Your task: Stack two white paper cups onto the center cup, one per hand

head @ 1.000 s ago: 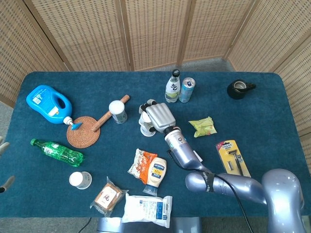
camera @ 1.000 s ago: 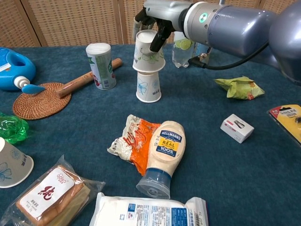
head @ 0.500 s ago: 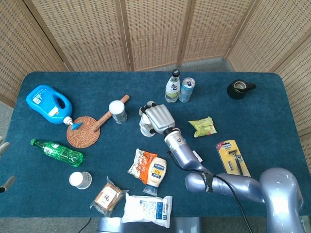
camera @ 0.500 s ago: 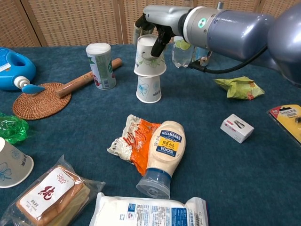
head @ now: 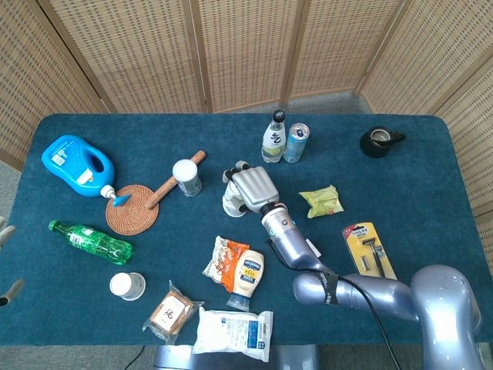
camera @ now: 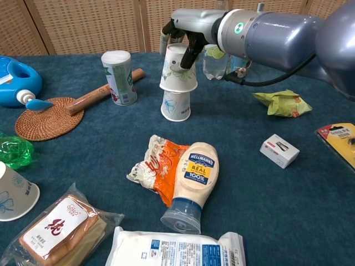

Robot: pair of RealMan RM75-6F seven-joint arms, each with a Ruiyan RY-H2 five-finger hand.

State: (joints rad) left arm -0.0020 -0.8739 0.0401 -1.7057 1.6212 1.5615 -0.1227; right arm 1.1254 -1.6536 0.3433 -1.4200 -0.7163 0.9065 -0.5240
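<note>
Paper cup (camera: 178, 67), white and inverted, was grasped from the side by the right robot hand (camera: 186, 29) and sat partly sleeved over the center cup (camera: 176, 105), which stood upside down near the middle of the desk (head: 431, 162). The seating looked incomplete, with the held cup slightly tilted. The left robot hand (head: 6, 262) was barely visible at the frame edge; I could not tell its state.

Risks, as judged: an early letting-go could leave the upper cup cocked and liable to tip; pressing down off-axis could crush a rim or topple the stack.

Count: three paper cups in all, namely the held one, the center one, and a third cup (head: 128, 285) standing near the left front, well apart.
</note>
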